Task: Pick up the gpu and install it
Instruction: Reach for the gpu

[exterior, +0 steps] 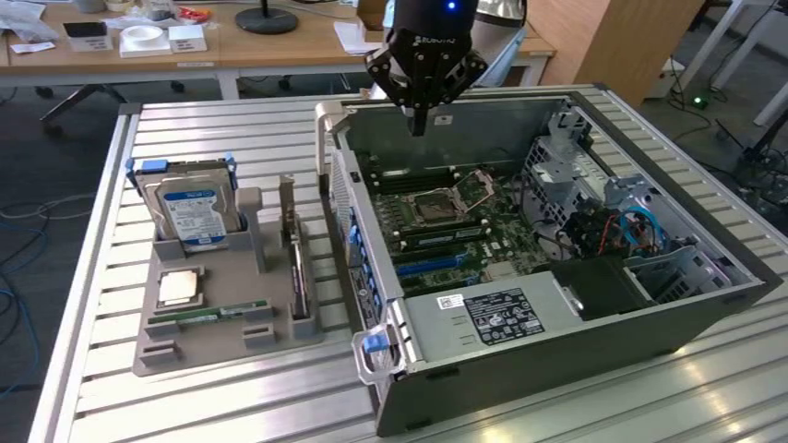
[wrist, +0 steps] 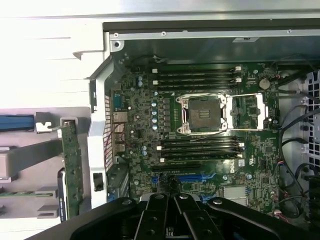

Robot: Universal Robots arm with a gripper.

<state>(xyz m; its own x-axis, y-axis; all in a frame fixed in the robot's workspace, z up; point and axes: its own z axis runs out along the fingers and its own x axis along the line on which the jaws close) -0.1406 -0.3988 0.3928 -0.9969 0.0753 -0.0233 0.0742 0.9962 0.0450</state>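
case: open computer case (exterior: 555, 365), motherboard exposed | holder: grey tray (exterior: 203, 340) just beside case, on the exterior view's left | gripper (exterior: 419, 120): hovering over case interior, fingers clenched on nothing | gpu (exterior: 297, 268): upright on edge in tray slot nearest case

My exterior view looks down obliquely from farther off, covering the surface (exterior: 221, 397) and open case (exterior: 591, 346). My wrist view faces straight down, close above the motherboard (wrist: 135, 115), which both share.
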